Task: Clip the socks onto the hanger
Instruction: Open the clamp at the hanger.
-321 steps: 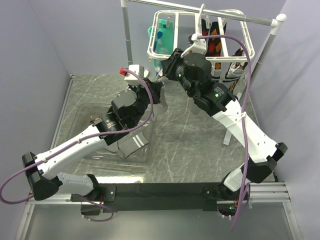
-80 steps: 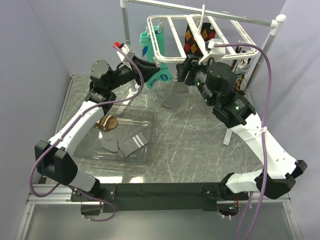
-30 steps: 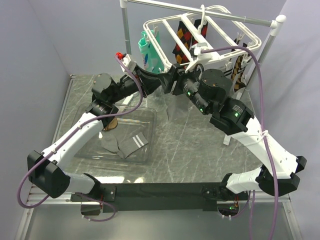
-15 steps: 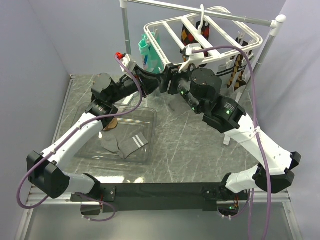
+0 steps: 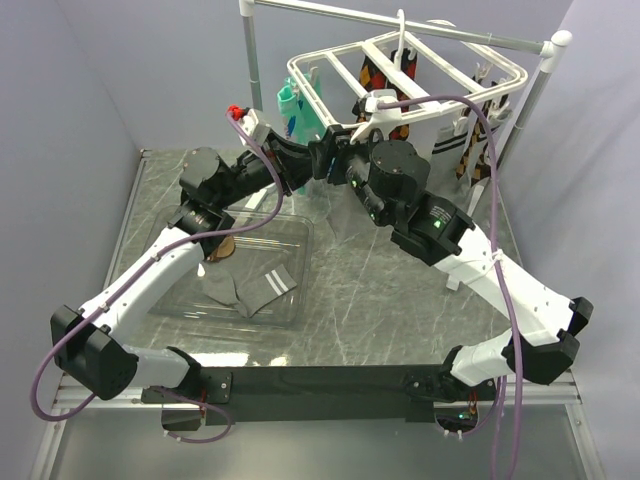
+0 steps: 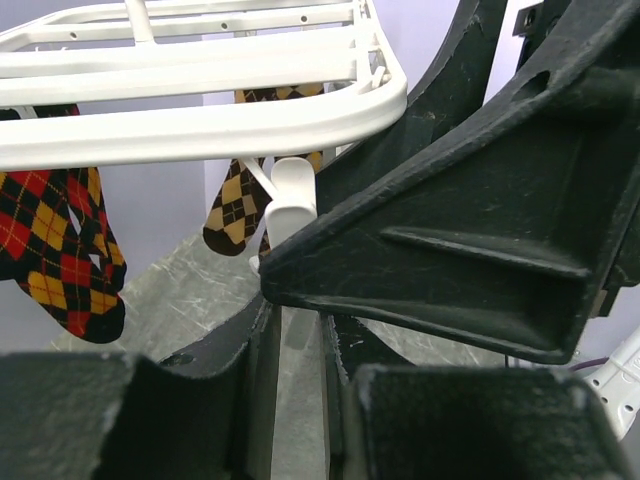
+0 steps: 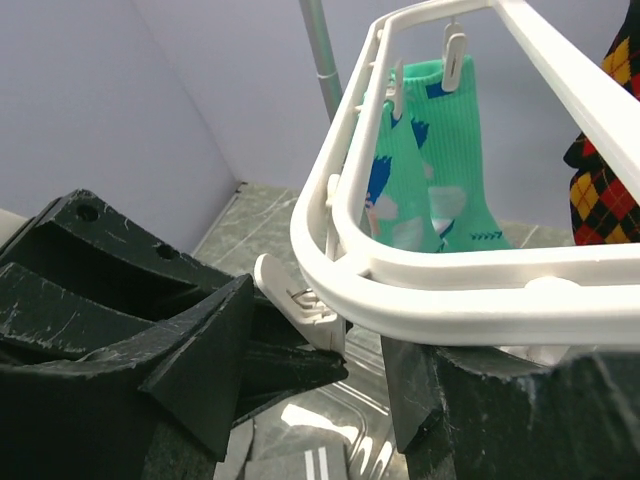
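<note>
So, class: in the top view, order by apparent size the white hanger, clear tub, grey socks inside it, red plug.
1-2. hanger and clear tub: too alike, hanger nearer camera
3. grey socks
4. red plug

White hanger (image 7: 480, 292); grey socks (image 5: 262, 290), two white stripes

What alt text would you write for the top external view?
Seen from above, the left gripper and right gripper meet at the near left corner of the white hanger, which has teal socks and argyle socks clipped on. Below, grey striped socks lie in a clear bin.
</note>
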`<state>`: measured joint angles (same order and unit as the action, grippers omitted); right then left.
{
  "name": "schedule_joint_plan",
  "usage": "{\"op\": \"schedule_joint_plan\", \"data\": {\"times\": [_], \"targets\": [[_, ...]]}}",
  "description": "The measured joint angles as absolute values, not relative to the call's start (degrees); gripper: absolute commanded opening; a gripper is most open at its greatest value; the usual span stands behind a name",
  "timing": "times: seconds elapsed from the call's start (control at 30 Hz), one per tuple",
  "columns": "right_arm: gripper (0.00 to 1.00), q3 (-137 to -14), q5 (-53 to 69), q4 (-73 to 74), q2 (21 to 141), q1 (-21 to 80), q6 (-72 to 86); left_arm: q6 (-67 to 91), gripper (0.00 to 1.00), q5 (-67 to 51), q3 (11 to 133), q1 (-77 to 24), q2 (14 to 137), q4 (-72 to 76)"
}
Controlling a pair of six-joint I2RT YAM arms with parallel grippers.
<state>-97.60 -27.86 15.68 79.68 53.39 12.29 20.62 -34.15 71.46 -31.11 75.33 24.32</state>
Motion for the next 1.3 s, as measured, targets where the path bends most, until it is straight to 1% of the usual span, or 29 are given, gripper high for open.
{"op": "schedule_joint_plan", "data": {"times": [0.4,0.43,0.47,0.6,0.63,0.67,0.7,0.77,0.8,0.83,0.87,0.9,1.1,1.3], "targets": [[0.47,-92.9,-28.9,8.4,78.6,53.4,12.3,20.6,0.15,-34.2,71.5,-31.2,75.3,24.1],[0.45,-92.2,-28.9,7.5,78.3,53.4,12.3,20.6,0.15,-34.2,71.5,-31.2,75.3,24.1],[0.38,-91.9,-28.9,7.0,78.2,53.4,12.3,20.6,0.15,-34.2,71.5,-31.2,75.3,24.1],[0.25,-91.0,-29.6,5.7,77.8,53.4,11.7,20.6,0.16,-34.3,71.5,-31.3,75.2,24.1],[0.24,-90.8,-29.6,5.4,77.6,53.4,11.7,20.6,0.17,-34.3,71.5,-31.3,75.2,24.1],[0.21,-90.6,-29.7,5.3,77.6,53.4,11.7,20.6,0.22,-34.2,71.5,-31.3,75.2,24.1],[0.2,-90.6,-29.9,5.2,77.6,53.4,11.6,20.6,0.32,-34.2,71.5,-31.3,75.2,24.1],[0.17,-90.5,-30.0,5.0,77.6,53.4,11.6,20.3,0.41,-34.4,71.4,-31.3,75.2,24.1],[0.16,-90.5,-30.0,4.6,77.6,53.4,11.6,20.2,0.48,-34.6,71.1,-31.4,75.1,24.1],[0.14,-90.5,-30.0,4.2,77.6,53.4,11.6,20.1,0.51,-34.7,70.6,-31.5,74.8,24.1],[0.1,-90.5,-30.0,3.9,77.6,53.4,11.6,20.1,0.53,-34.7,70.0,-31.6,74.5,24.0],[0.09,-90.5,-30.0,3.6,77.6,53.4,11.6,20.2,0.56,-34.7,69.5,-31.7,74.3,24.1],[0.06,-90.5,-29.9,3.0,77.6,53.4,11.7,20.2,0.58,-34.0,69.1,-31.8,74.2,24.1],[0.06,-90.5,-29.8,3.1,77.6,53.4,11.7,20.3,0.57,-33.1,68.8,-31.8,74.0,24.9]]}}
